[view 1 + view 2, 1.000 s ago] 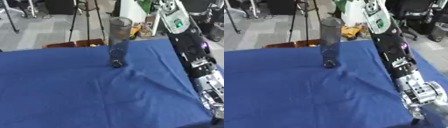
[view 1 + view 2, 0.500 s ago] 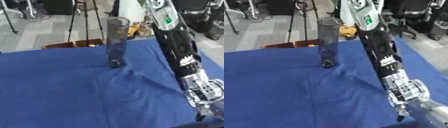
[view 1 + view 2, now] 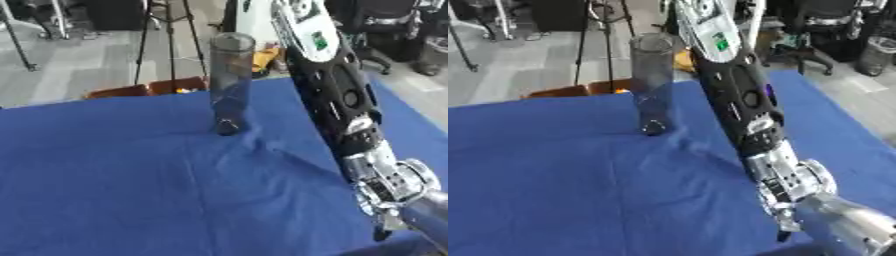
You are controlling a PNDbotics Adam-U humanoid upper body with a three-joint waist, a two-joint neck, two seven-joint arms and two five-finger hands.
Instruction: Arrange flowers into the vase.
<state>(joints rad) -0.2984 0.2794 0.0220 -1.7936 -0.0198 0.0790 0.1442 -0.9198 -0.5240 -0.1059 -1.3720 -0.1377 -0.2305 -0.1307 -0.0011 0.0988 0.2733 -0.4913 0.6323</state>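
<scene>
One arm shows, the right arm, rising from the near right edge of the surface; its hand reaches out of view at the top, so I cannot tell whether its fingers are spread or curled, and no flower shows in it. From the hand the vase lies down and to the left, well apart, upright, its long axis vertical and its mouth open upward. No flowers are visible anywhere. No left hand appears.
</scene>
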